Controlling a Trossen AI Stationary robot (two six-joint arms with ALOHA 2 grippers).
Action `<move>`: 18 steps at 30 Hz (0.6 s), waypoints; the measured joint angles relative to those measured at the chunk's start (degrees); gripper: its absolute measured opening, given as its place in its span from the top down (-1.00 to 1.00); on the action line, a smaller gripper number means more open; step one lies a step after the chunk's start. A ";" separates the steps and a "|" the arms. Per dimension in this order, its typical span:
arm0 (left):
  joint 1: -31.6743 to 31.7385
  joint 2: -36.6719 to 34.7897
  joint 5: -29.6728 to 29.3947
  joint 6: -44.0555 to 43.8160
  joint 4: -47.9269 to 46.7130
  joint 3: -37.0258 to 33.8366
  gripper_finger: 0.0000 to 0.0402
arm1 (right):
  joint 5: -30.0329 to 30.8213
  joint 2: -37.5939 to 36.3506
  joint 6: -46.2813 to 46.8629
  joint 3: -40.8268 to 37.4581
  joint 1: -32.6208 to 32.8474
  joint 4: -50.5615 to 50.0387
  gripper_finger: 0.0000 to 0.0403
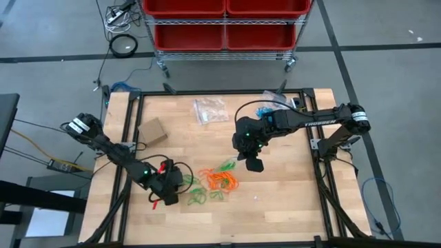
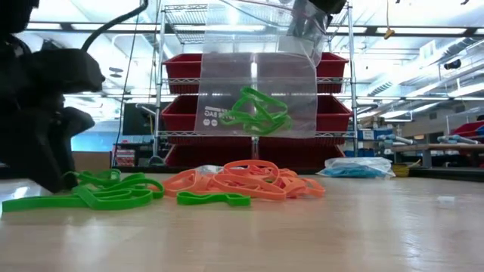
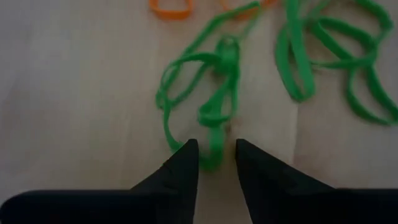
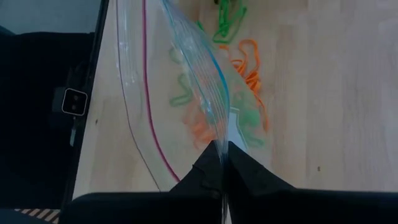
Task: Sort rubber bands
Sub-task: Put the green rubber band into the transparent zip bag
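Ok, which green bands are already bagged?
The green bands hanging inside the clear bag gripped by the right claw; the other greens lie loose on the table.

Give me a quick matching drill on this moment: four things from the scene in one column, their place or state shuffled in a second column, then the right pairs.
Things:
1. left gripper
2. right gripper
3. orange rubber bands
4. clear plastic bag

Place or state:
A. heaped on the table
B. hanging in the air with green bands inside
C. fingers parted, low at the green rubber bands
D. fingers shut on the bag's top edge

Pairs: 1-C, 2-D, 3-A, 4-B
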 joint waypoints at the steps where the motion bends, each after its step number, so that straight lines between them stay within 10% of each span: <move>1: 0.02 0.00 -0.87 -0.77 0.44 -0.65 0.42 | 0.00 0.00 -0.02 0.00 0.00 0.00 1.00; 18: -2.40 -4.97 1.59 10.63 1.88 6.23 0.98 | 0.00 0.00 -0.11 0.00 -0.04 0.22 1.00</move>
